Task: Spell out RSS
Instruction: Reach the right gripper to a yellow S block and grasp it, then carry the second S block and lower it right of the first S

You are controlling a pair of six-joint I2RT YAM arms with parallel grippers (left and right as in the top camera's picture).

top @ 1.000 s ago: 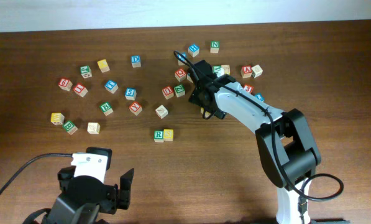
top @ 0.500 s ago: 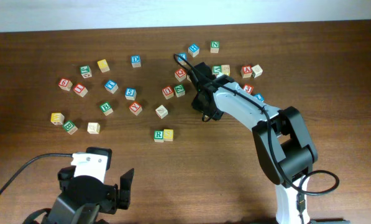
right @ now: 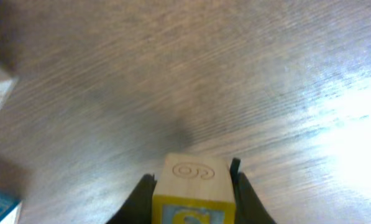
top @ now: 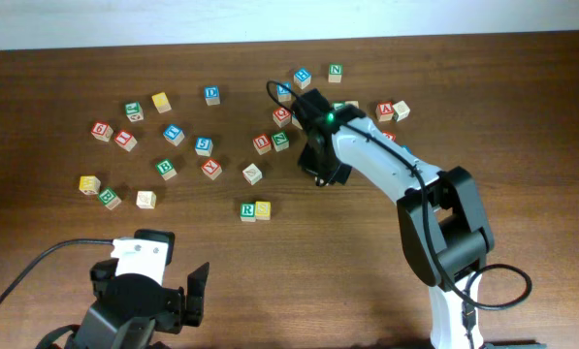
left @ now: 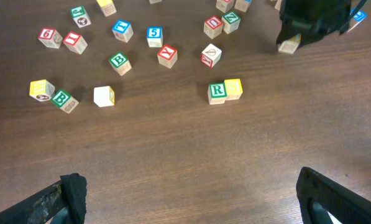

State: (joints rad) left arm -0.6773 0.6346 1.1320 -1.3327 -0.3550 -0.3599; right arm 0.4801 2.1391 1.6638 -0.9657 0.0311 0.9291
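Note:
A cube with a green R (top: 247, 209) (left: 217, 91) lies mid-table, and a yellow-faced cube (top: 262, 208) (left: 233, 88) touches its right side. My right gripper (top: 320, 163) (right: 192, 178) is up and to the right of that pair, shut on another yellow-faced cube (right: 193, 186) (left: 289, 43). That cube has a plain wooden top with a carved swirl, and a finger presses on each side of it. I cannot tell whether it is off the table. My left gripper (left: 191, 190) hangs wide open over bare wood at the near left, holding nothing.
Several loose letter cubes are scattered across the far half of the table: a cluster (top: 282, 116) just behind the right gripper, others at the left (top: 169, 169), and a white-and-yellow cube (left: 104, 96). The table's far edge runs along a white wall (top: 173, 19).
My right gripper has closed from wide open onto the yellow-faced cube and shifted slightly. The left arm and the R pair have not moved.

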